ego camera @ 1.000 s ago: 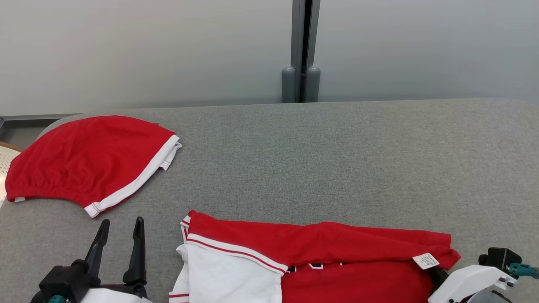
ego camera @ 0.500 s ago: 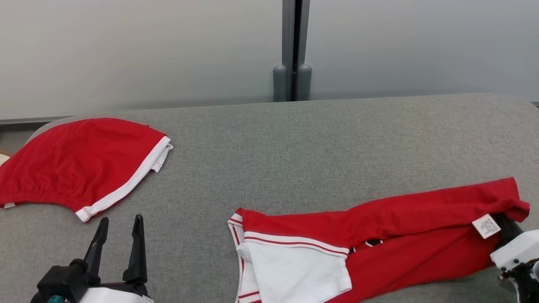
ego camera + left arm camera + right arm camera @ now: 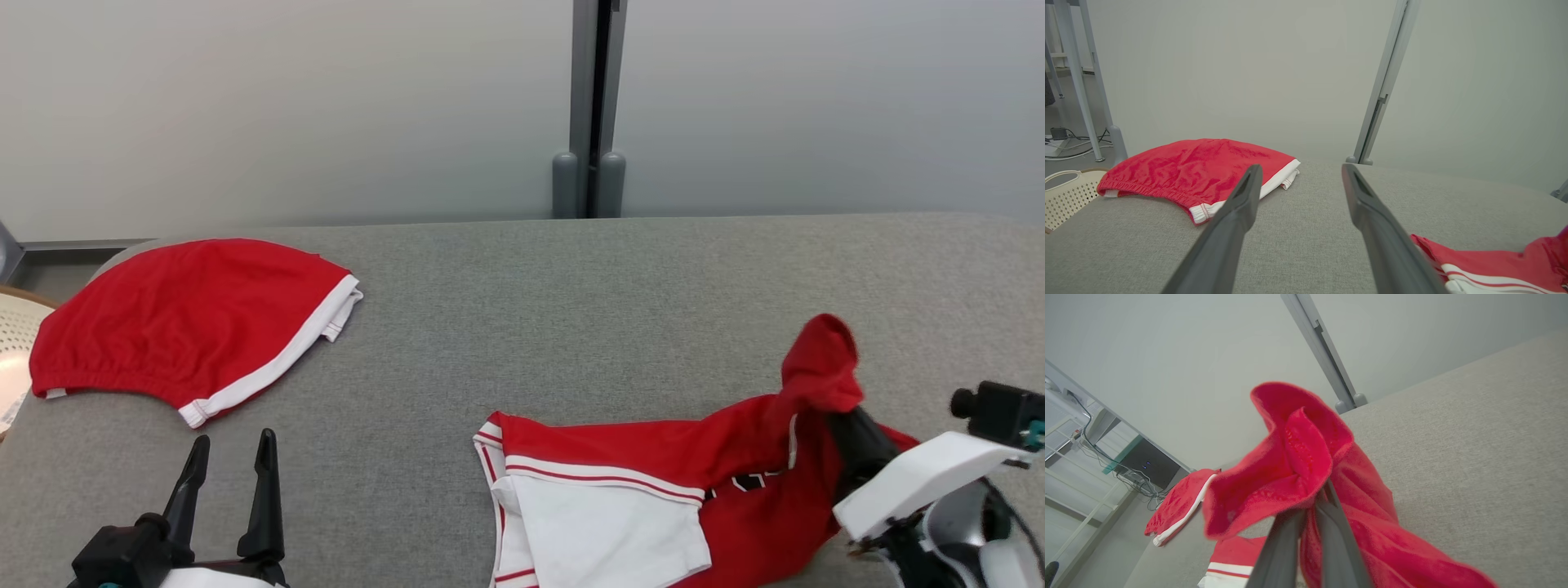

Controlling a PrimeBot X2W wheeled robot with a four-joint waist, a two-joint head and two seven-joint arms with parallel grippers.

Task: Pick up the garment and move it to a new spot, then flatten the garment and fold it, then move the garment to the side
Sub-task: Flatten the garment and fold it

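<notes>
Two red pieces are on the grey table (image 3: 571, 278) in front of me. The garment (image 3: 620, 441) I am working on sits at the near right, close to the front edge. Its left end lies flat, with a white panel and red-striped trim turned up. Its right end is raised off the table in a bunched peak.

My right gripper (image 3: 1315, 498) has that raised end. In the right wrist view the two dark fingers (image 3: 1331, 539) are pressed together on a fold of the red cloth, which flops over their tips. In the head view the pale right forearm comes in from the lower right corner, and the finger tips are buried in the fabric.

My left gripper (image 3: 233, 438) is at the lower left, above bare table. Its jaws are spread wide with nothing between them, and it is well apart from the garment.

The shorts (image 3: 180, 318), red with a white hem, lie folded at the far left of the table. A pale perforated basket (image 3: 1065, 196) sits just past that left edge. Behind the table is a grey wall with an upright post (image 3: 589, 106).
</notes>
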